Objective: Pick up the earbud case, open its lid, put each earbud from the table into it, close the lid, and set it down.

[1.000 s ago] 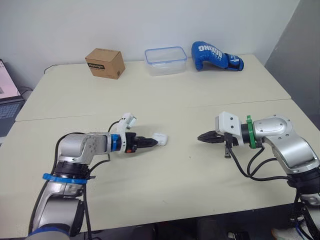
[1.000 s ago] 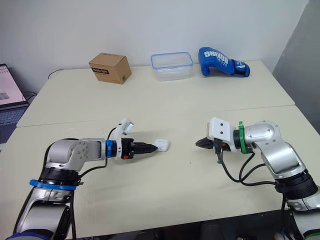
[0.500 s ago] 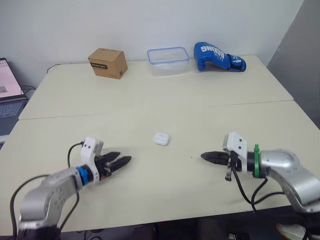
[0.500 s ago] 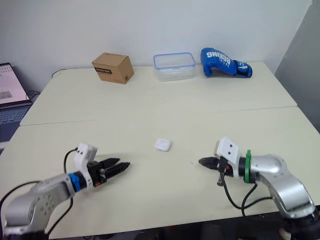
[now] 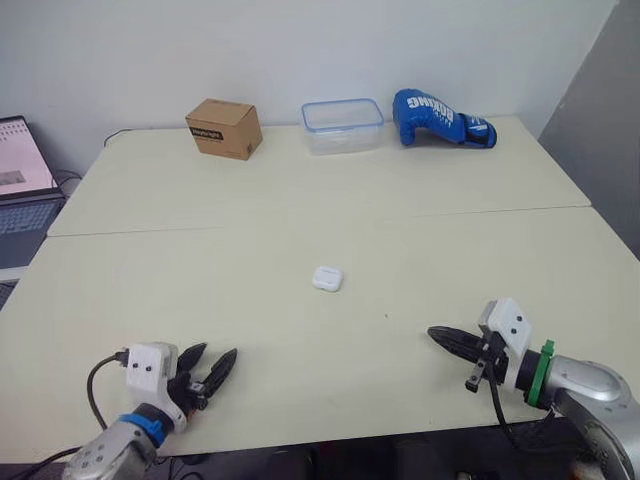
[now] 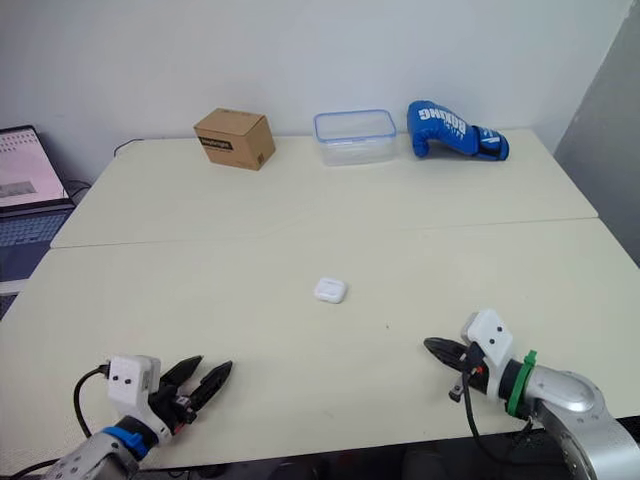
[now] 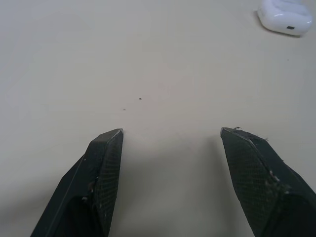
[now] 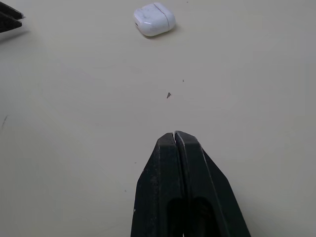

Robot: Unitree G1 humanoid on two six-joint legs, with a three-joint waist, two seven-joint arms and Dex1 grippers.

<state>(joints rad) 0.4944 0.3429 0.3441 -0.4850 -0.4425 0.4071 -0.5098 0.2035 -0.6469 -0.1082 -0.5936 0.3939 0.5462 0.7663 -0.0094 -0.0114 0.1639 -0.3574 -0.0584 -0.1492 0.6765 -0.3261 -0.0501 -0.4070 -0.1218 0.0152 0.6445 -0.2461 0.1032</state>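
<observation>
Cream tabletop (image 5: 200, 250) runs right across your view, and just off its far left edge sits an open laptop (image 5: 15, 190). Next, your left gripper (image 5: 216, 352): it's low over the near left corner of the table, its two black fingers (image 7: 106, 158) spread wide with bare table between them, holding nothing. Behind it, up at the back edge, a brown cardboard box (image 5: 224, 128) stands on the table.

Now the middle, and this is your target. The white earbud case (image 5: 327, 278) lies flat on the table with its lid shut. It sits alone, well apart from both grippers, roughly between them and farther from you. Your left wrist camera catches it ahead of the open fingers and off to one side. Your right wrist camera sees it ahead too, with the lid seam closed.

Straight back from the case, a clear plastic container (image 5: 343, 125) with a blue rim stands near the far edge. Just beside it on the right lies a blue boxing glove (image 5: 440, 118).

Over on the right, your right gripper (image 5: 435, 333) is low above the near right part of the table. It points in toward the middle, fingers pressed tight together and gripping nothing.
</observation>
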